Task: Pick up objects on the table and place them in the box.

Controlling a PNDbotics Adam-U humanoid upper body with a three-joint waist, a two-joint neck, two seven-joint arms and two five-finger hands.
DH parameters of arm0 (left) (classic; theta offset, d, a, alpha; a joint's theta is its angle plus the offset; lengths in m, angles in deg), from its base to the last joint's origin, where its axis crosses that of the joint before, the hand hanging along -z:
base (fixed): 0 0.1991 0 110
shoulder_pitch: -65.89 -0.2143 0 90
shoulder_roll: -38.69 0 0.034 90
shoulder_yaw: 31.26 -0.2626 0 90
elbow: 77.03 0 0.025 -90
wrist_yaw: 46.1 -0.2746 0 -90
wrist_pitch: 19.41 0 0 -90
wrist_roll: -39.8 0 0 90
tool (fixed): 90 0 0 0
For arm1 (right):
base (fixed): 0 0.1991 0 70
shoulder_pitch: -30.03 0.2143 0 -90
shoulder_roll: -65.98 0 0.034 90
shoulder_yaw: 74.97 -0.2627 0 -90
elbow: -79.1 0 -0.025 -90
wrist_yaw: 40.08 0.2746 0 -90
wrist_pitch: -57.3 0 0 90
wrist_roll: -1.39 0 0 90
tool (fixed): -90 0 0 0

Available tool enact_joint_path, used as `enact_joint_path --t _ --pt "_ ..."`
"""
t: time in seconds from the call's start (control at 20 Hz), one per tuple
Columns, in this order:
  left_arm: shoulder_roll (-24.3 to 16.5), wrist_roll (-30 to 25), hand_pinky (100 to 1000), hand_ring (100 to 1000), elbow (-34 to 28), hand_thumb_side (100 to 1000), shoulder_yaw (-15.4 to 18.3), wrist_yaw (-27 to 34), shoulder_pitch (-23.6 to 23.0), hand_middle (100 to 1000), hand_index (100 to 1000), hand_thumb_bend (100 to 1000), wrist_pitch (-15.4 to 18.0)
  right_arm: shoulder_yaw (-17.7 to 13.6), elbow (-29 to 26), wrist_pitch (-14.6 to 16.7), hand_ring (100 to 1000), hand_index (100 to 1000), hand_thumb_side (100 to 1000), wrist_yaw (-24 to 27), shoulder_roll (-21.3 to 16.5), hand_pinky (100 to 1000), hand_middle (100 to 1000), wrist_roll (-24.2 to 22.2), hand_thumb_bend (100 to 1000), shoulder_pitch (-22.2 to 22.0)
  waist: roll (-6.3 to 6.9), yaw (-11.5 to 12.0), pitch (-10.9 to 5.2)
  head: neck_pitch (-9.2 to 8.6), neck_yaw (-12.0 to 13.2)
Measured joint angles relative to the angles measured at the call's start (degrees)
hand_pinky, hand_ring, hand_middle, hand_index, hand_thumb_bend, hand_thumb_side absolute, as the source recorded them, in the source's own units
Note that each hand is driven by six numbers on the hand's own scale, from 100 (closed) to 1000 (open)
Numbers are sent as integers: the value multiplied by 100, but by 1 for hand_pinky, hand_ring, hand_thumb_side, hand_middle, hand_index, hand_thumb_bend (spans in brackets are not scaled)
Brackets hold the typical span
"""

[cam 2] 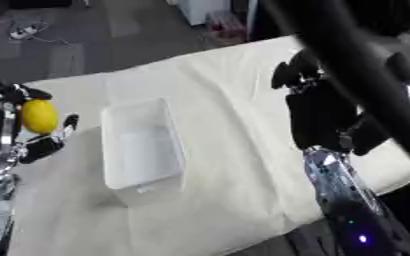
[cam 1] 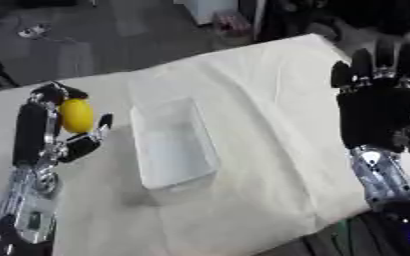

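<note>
A yellow lemon-shaped object is held above the table at the left, in my left hand, whose fingers and thumb curl round it. The white rectangular box lies just right of that hand, in the middle of the cloth, and looks empty. At the right my right hand is raised above the table's edge, fingers straight and pointing up, holding nothing.
A cream cloth covers the table, which runs askew from lower left to upper right. Dark floor with cables lies beyond the far edge. In the right eye view a dark bar crosses in front of my right hand.
</note>
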Motion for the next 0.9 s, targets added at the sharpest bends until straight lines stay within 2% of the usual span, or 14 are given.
enact_joint_path --t 0.25,0.3,0.35,0.4,0.55,0.7,0.75,0.8,0.9 --pt "154 -443 100 100 -18 100 -176 1640 19 100 116 197 11 1 0 0 571 700 1000 2 0 507 613 0 194 0 -1 -16 -2 0 0" --pt "176 -540 100 100 7 100 -198 1858 51 100 116 263 14 1 0 -1 571 699 1000 3 0 507 613 -1 194 1 -1 -24 -5 0 0" --pt "206 -624 100 100 33 100 -220 2021 86 100 116 196 17 2 0 -2 571 699 1000 5 0 507 613 -2 194 1 -1 -29 -11 0 0" --pt "243 -703 100 100 70 100 -230 2125 120 100 116 197 20 2 0 -2 570 697 1000 5 0 507 612 -2 194 3 -1 -40 -14 0 0" --pt "368 -865 100 100 208 100 -267 2178 186 100 117 206 42 2 0 -11 570 695 1000 7 0 506 610 -11 195 17 1 -56 -14 0 0" --pt "480 -946 100 100 398 100 -301 1987 271 100 118 217 71 3 0 -24 569 693 1000 9 0 505 608 -24 191 20 5 -76 -14 0 0" --pt "510 -958 100 100 482 114 -309 1878 309 100 117 100 82 3 0 -25 569 693 1000 12 0 505 608 -25 193 21 5 -78 -15 0 -1" --pt "546 -960 100 100 576 100 -318 1748 343 100 120 195 92 3 0 -26 568 691 1000 16 0 505 607 -26 191 23 5 -84 -15 0 -1" --pt "608 -927 100 100 773 100 -330 1468 399 100 135 100 123 4 0 -27 567 690 1000 27 0 505 606 -27 190 36 6 -107 -15 0 -2"
